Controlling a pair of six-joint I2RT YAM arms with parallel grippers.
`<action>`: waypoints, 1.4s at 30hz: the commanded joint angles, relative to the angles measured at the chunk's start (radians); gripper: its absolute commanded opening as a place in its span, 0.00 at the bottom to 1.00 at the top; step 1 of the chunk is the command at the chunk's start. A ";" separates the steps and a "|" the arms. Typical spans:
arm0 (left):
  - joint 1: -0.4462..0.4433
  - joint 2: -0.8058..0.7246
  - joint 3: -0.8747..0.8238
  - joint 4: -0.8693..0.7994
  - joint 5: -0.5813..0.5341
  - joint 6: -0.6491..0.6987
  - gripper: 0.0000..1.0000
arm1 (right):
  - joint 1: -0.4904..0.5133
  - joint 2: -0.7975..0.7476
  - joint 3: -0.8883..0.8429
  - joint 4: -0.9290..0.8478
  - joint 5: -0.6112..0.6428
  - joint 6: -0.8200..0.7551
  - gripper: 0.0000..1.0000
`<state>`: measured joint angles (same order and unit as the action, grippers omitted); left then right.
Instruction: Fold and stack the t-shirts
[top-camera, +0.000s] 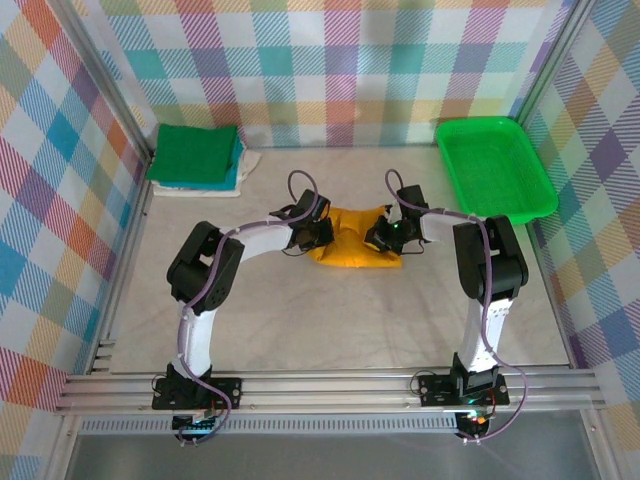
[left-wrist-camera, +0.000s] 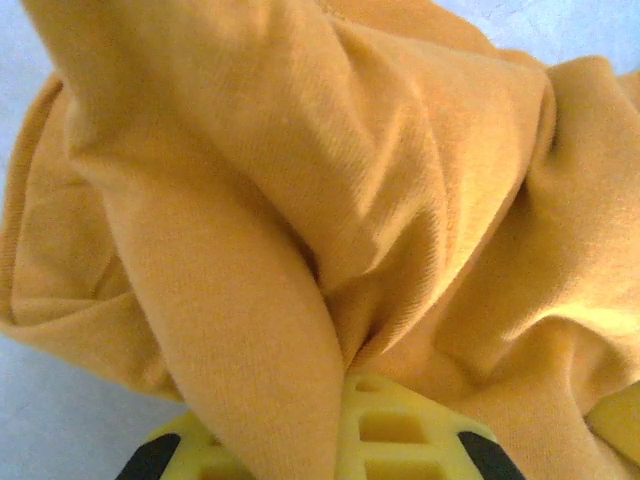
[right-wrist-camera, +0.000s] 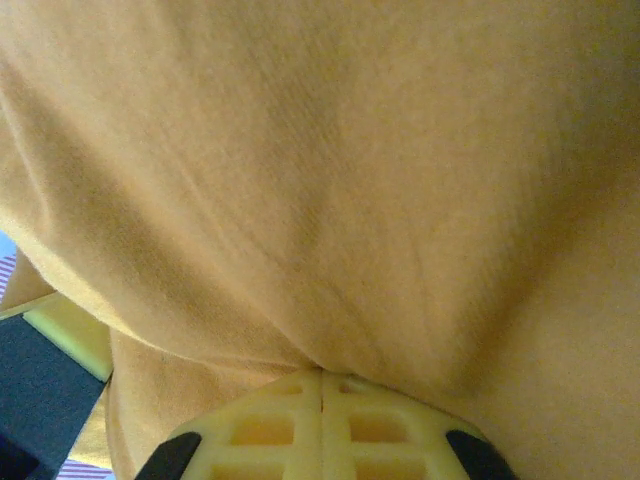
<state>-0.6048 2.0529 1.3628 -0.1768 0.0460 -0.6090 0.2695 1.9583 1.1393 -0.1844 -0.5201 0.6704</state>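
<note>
The mustard-yellow t-shirt (top-camera: 356, 250) lies bunched mid-table (top-camera: 300, 325), between the 2 arms. The left gripper (left-wrist-camera: 335, 410) pinches a fold at its left end. The right gripper (right-wrist-camera: 321, 385) has its fingers pressed together on cloth at the right end. The 2 grips probably serve to lift and spread it for folding. The folded stack (top-camera: 195, 152), dark green on top, sits far left and the green tray (top-camera: 497, 125) far right. Neither stands in the way.

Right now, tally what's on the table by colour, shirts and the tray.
mustard-yellow t-shirt: 1
dark-green t-shirt: 1
teal t-shirt: 1
white t-shirt: 1
green tray: 1
Total: 5
</note>
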 joint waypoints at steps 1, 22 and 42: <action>0.015 -0.011 0.052 -0.135 -0.103 0.088 0.00 | 0.009 -0.062 0.020 -0.041 -0.064 0.001 0.12; 0.275 0.083 0.607 -0.349 -0.263 0.856 0.00 | 0.001 -0.688 -0.294 0.104 0.101 -0.076 0.78; 0.511 0.299 1.243 -0.510 -0.027 0.892 0.00 | 0.005 -0.508 -0.380 0.275 -0.017 -0.050 0.93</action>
<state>-0.1040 2.3440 2.5248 -0.6827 -0.0444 0.2779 0.2718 1.4376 0.7719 0.0341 -0.5064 0.6159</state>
